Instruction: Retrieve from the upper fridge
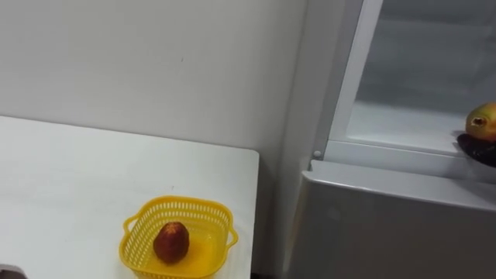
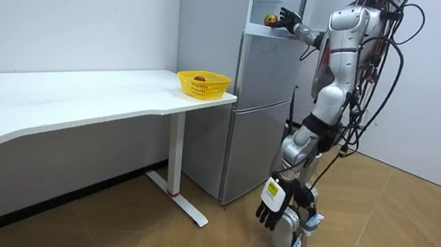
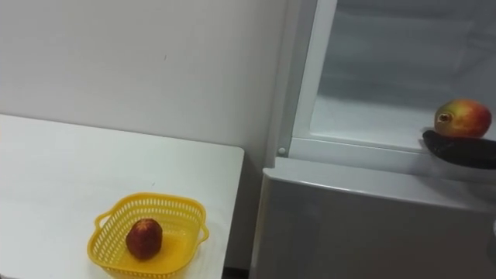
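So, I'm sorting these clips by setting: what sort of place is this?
Probably a lab or office room set up as a kitchen corner: a fridge with its upper compartment open, a plain white table and a wooden floor.

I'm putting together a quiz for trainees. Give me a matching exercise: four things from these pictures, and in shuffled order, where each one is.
Things:
1. red fruit
2. yellow-red fruit
3. yellow basket
4. left hand

Places:
A. at the front edge of the open upper fridge
B. hanging low at the robot's side
C. on the end of the white table nearest the fridge
D. inside the basket

Pairs: 1-D, 2-A, 3-C, 4-B
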### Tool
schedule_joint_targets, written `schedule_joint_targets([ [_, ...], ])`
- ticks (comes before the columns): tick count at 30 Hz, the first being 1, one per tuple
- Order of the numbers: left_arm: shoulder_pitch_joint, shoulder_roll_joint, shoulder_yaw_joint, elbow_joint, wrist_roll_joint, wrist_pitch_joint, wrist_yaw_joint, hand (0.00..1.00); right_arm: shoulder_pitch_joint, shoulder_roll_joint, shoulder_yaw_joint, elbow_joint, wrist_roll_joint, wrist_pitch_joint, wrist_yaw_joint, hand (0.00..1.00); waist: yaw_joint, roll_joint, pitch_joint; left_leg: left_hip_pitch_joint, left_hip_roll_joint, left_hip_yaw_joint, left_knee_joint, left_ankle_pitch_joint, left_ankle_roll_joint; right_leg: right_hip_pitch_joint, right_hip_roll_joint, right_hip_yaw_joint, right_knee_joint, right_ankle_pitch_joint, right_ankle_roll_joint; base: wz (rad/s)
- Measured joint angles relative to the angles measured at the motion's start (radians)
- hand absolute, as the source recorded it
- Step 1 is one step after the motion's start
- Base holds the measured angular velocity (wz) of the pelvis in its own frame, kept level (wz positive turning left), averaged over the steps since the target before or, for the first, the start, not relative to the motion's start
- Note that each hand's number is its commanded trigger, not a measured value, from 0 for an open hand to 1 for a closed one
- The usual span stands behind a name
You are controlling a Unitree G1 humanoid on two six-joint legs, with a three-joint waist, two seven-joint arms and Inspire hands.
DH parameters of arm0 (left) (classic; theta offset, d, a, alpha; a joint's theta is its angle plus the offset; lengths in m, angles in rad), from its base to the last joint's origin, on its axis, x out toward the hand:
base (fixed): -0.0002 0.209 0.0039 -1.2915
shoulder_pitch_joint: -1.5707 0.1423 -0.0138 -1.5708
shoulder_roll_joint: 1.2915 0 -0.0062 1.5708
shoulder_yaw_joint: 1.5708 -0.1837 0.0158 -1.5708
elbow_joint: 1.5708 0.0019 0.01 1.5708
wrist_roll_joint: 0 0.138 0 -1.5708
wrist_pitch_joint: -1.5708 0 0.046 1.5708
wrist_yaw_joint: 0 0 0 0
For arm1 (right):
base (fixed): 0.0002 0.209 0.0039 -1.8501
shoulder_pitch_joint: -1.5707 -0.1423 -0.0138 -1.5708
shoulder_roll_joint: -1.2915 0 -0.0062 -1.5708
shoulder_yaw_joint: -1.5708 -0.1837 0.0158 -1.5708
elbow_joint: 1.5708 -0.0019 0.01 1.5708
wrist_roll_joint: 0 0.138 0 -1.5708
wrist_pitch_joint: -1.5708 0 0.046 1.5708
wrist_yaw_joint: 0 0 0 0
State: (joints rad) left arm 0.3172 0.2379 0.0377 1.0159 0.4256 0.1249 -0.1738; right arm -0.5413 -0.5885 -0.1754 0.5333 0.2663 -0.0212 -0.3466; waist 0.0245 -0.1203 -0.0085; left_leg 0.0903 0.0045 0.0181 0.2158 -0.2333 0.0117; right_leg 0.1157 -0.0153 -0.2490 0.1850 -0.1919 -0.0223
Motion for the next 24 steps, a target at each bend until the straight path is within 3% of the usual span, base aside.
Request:
schedule_joint_targets([
  [13, 0.004, 0.009, 0.000, -0.008, 0.000, -0.001, -0.013, 0.00, -0.001, -0.028, 0.002, 0.000, 0.006, 0.000, 0.000, 0.00, 0.006, 0.002, 0.0015, -0.019, -0.001, -0.004, 0.007, 0.000, 0.000, -0.012, 0.000, -0.003, 0.000, 0.000, 0.000, 0.01],
  [24, 0.010, 0.009, -0.001, -0.035, 0.000, -0.001, -0.010, 0.00, -0.029, -0.029, 0.033, 0.011, 0.051, 0.000, 0.014, 0.00, 0.006, 0.007, 0.0037, -0.031, -0.002, -0.018, 0.020, 0.000, 0.000, -0.013, -0.002, -0.016, 0.002, 0.000, 0.000, 0.03],
])
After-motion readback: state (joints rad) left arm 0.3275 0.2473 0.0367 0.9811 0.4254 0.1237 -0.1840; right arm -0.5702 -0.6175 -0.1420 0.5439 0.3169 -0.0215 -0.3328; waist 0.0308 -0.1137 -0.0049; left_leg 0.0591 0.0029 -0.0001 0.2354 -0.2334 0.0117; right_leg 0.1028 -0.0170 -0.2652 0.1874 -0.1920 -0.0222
